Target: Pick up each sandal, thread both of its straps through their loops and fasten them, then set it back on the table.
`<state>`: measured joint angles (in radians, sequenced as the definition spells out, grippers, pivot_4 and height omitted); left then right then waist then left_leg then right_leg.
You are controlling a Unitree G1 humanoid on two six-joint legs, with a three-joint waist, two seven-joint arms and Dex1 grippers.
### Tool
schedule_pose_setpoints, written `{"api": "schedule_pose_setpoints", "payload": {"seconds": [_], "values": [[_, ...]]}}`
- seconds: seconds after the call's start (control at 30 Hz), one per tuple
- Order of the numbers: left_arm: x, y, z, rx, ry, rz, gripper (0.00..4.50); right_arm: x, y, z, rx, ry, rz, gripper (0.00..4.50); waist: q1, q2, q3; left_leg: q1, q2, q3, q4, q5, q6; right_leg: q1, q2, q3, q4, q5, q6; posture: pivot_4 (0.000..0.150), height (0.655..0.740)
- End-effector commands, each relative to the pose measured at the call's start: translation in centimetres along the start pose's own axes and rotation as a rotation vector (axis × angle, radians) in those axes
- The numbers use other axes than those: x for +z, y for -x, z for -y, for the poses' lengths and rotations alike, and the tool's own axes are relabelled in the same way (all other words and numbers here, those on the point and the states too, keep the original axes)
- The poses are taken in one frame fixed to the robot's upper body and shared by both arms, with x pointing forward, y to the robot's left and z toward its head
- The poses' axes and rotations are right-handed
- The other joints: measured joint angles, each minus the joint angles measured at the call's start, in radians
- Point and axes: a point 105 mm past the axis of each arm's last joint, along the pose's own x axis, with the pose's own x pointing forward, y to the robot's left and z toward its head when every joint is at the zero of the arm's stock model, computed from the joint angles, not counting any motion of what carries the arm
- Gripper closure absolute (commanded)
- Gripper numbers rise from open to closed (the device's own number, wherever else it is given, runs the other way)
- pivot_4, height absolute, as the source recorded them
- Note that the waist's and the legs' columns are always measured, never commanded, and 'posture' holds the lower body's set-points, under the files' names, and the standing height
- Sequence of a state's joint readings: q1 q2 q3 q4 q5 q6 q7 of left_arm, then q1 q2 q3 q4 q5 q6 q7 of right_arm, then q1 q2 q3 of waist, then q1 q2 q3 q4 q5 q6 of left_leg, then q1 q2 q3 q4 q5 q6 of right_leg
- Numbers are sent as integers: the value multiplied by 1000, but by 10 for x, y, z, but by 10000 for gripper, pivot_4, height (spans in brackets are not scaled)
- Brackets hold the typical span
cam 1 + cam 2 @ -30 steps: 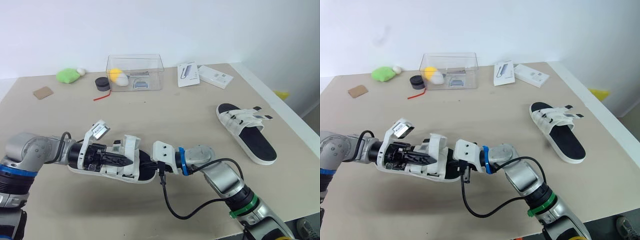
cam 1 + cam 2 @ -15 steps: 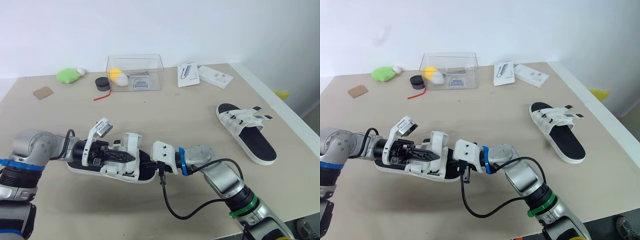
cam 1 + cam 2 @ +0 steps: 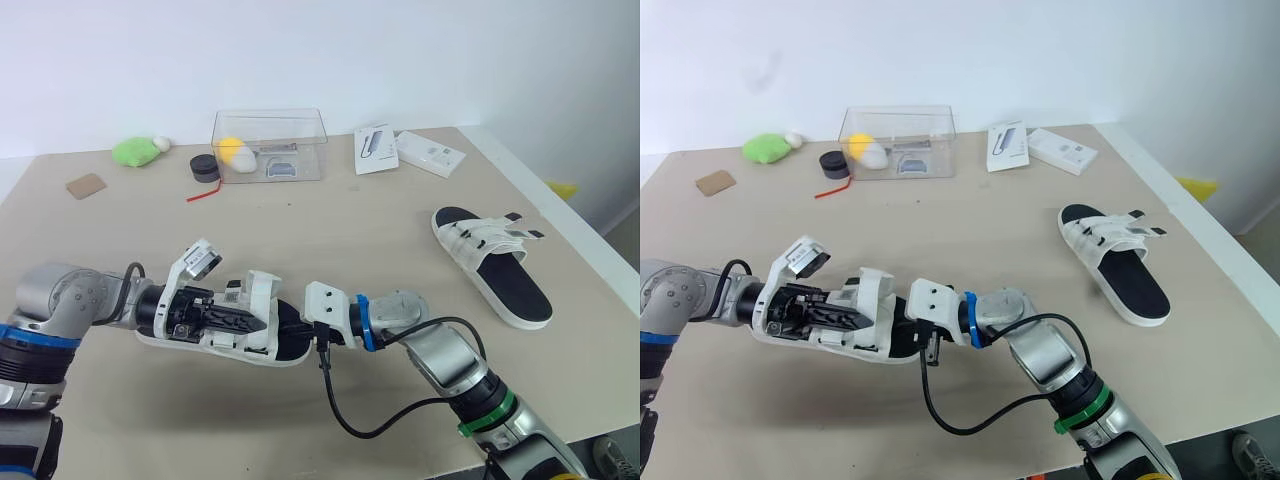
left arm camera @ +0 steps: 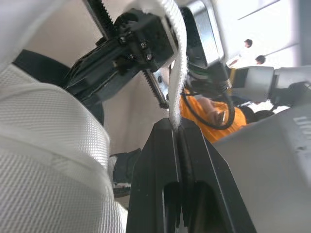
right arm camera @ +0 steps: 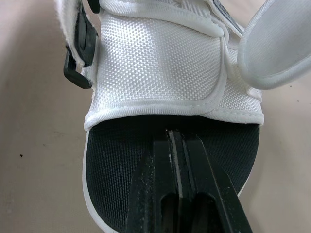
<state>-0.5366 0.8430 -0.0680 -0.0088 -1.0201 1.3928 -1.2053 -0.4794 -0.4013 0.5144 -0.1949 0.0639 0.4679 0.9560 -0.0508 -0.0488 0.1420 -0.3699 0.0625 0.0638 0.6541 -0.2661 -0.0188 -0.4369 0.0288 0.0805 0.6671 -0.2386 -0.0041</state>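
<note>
Left gripper point(image 3: 252, 322) has hardly moved at the near sandal point(image 3: 285, 348) since half a second ago; the sandal itself has not shifted. It lies flat near the front edge of the table point(image 3: 400, 215), left of centre.

Left wrist view: left jaws pressed together, pinching a white strap point(image 4: 179, 73) that runs up from the tips. Right gripper point(image 5: 176, 136) comes in from the sandal's other end; right wrist view shows its jaws pressed together over the black footbed point(image 5: 116, 160), just short of the white upper, with two black loops point(image 5: 77, 73) on the upper's side.

Second sandal point(image 3: 495, 262) sits near the right edge, well apart. Bare table lies between the two sandals and between the near sandal and the clear box point(image 3: 270, 145) at the far edge.

Left wrist view also shows a person's orange top point(image 4: 214, 114).
</note>
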Motion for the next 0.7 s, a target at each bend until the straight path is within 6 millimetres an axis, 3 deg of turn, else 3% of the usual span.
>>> {"api": "schedule_pose_setpoints", "payload": {"seconds": [0.03,0.43,0.7], "values": [[2,3,-6,16,-12,-2,44356,-25,-6,-9,29,-63,-94,45000,0,0,0,0,0,0,0,0,0,0,0,0,0,0,0,1500,7400],[-18,0,-35,70,-39,-127,44356,-25,-6,-9,22,-66,-96,45000,0,0,0,0,0,0,0,0,0,0,1,0,0,-1,-1,1500,7400],[-12,-1,-29,38,-214,-102,44356,-25,-6,-9,16,-67,-96,45000,0,1,0,0,0,0,0,0,0,0,1,0,0,-1,-1,1500,7400]]}}
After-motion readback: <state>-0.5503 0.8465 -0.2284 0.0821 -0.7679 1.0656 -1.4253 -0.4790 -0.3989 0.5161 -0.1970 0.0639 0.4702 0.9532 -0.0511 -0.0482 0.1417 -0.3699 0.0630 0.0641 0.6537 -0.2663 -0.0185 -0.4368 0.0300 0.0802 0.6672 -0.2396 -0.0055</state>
